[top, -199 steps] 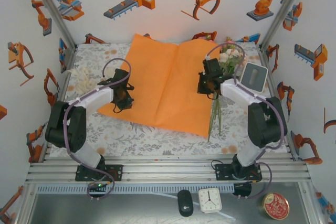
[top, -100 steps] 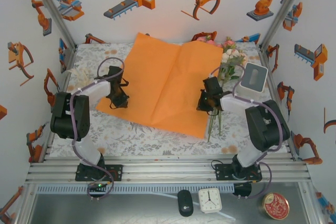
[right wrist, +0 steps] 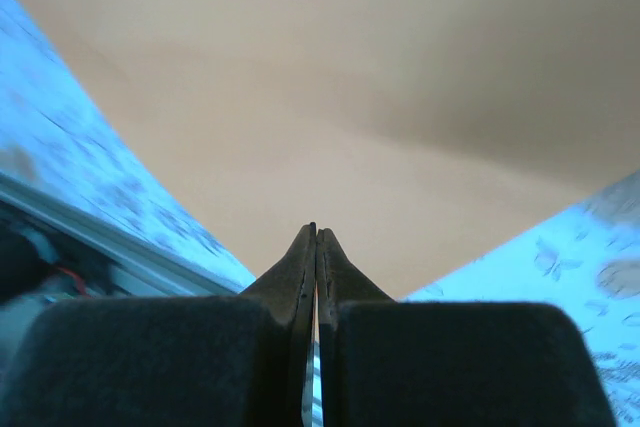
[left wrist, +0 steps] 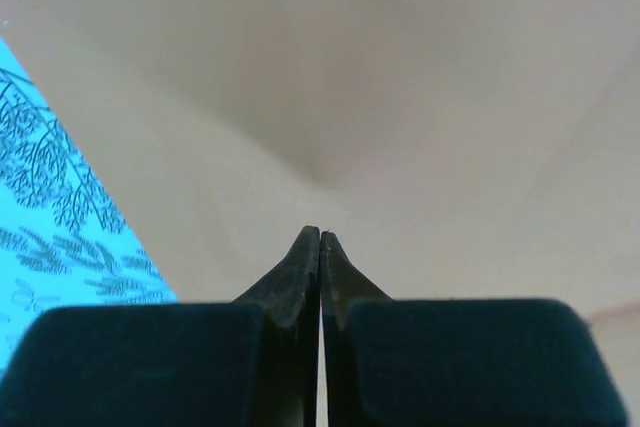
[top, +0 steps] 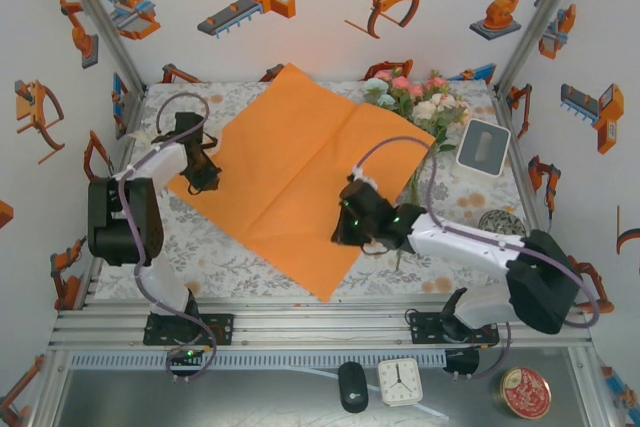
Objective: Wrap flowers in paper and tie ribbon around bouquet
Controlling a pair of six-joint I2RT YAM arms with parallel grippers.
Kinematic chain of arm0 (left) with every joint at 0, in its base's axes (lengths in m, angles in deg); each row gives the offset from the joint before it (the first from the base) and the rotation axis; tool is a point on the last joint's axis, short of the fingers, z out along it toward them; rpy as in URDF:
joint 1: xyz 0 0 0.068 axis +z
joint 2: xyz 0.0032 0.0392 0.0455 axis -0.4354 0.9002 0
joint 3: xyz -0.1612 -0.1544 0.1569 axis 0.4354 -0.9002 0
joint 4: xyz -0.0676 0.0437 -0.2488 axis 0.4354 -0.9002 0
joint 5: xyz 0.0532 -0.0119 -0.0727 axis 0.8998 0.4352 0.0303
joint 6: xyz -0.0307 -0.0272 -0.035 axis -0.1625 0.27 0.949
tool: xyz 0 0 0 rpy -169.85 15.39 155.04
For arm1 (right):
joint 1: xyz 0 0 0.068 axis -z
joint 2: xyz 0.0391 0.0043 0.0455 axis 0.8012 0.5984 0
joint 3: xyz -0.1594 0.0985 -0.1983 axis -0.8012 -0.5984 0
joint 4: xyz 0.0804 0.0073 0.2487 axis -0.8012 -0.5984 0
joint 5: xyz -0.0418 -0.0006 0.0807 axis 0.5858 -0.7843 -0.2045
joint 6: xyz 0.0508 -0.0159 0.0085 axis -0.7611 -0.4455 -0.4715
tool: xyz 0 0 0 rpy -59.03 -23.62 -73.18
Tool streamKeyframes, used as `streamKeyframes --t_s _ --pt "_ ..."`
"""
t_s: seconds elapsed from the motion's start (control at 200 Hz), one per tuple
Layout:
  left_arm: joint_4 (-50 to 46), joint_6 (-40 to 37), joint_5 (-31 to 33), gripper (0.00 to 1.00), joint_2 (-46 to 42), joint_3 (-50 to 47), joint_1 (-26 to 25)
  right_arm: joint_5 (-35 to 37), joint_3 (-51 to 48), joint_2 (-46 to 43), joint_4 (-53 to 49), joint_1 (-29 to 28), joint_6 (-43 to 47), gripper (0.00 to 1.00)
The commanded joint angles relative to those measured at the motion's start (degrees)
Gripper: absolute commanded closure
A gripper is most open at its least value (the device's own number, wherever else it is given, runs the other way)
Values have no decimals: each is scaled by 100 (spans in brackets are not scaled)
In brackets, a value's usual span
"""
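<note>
left hand (left wrist: 320, 237): pinched shut on a corner of the paper (top: 290, 167), likely to hold it steady.
right hand (right wrist: 316, 232): pinched shut on the opposite edge, likely to pull it straight.
paper: flat on the desk (top: 230, 257), between both hands.
flowers (top: 415, 102): just past the right hand, not wrapped yet.

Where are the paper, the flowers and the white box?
paper (top: 300, 162): top view, middle of the orange sheet.
flowers (top: 420, 102): top view, on the pink and white blooms.
white box (top: 483, 147): top view, on its grey face.
</note>
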Motion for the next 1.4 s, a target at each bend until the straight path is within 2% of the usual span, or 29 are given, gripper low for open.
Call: streamKeyframes --t_s 0.0,0.165,0.3,0.471,0.681,1.006,1.171,1.272,1.397 --pt "-171 -20 146 80 -843 -160 -317 290 419 -244 -35 934 449 100" --pt "13 161 -197 78 -929 -329 -1405 548 1016 649 154 2224 1307 100" --pt "39 -66 -155 78 -474 -330 -1914 428 1472 1624 254 2531 1641 100" --pt "-371 -333 397 79 206 -142 -1854 93 1360 2288 453 2537 1383 100" --pt "-307 -474 623 78 310 -205 -1529 -3 457 2048 865 2462 880 100" --pt "-158 -584 475 78 492 -175 -1055 233 -417 1582 910 1755 197 100" --pt "-8 -669 373 77 464 -219 -1019 175 -288 1101 583 1657 132 100" --pt "232 -743 -75 73 148 -312 -1056 624 234 590 92 1806 650 100" --pt "238 -696 -255 65 -496 -356 -1231 837 1001 507 -261 2786 1378 79"
